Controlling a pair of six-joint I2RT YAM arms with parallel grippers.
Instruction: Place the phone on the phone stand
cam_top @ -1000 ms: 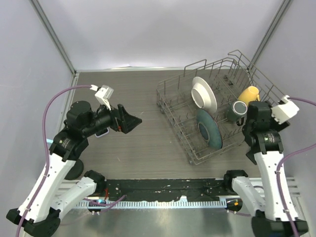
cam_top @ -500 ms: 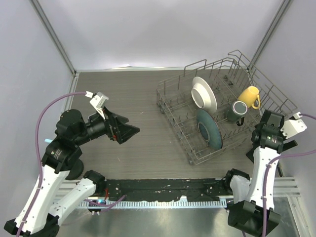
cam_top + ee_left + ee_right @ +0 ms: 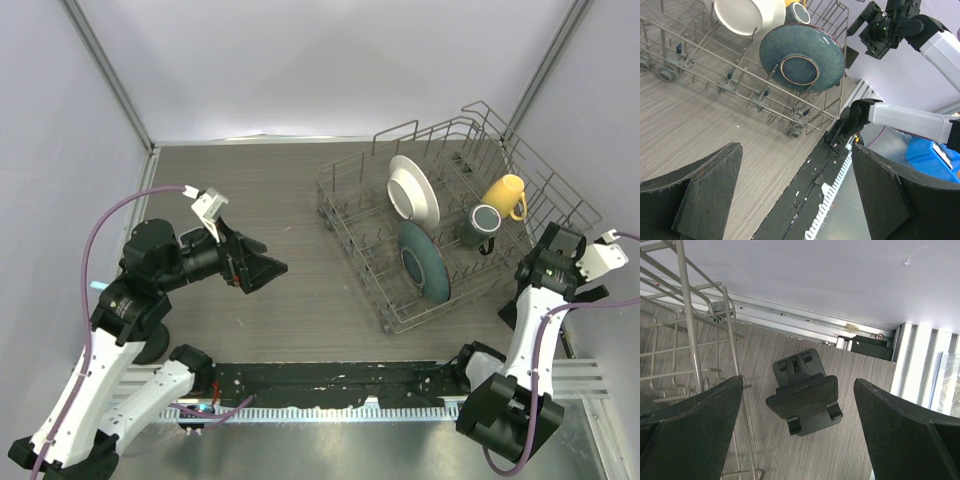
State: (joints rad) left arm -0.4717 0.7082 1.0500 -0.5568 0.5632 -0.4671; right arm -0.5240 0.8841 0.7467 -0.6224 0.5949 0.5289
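A phone lies under my left arm. A small black holder (image 3: pixel 804 397) with a tilted plate and two front lips stands on the table beside the rack, below and between my right gripper's fingers. A black round disc (image 3: pixel 152 350) lies partly under my left arm. I cannot tell whether it is the phone stand's base, as no post or head shows. My left gripper (image 3: pixel 262 265) is open and empty above the bare table left of the rack, and it also shows in the left wrist view (image 3: pixel 796 147). My right gripper (image 3: pixel 798 382) is open and empty above the holder.
A wire dish rack (image 3: pixel 345 215) fills the right half of the table, with a white plate (image 3: pixel 412 190), a dark blue plate (image 3: pixel 422 260), a dark mug (image 3: pixel 482 222) and a yellow mug (image 3: pixel 505 192). Its wires (image 3: pixel 690 340) run close to my right gripper's left finger.
My right arm has come down and slightly to the right, away from the rack's side. My left arm has moved only a little. Both grippers stayed open.
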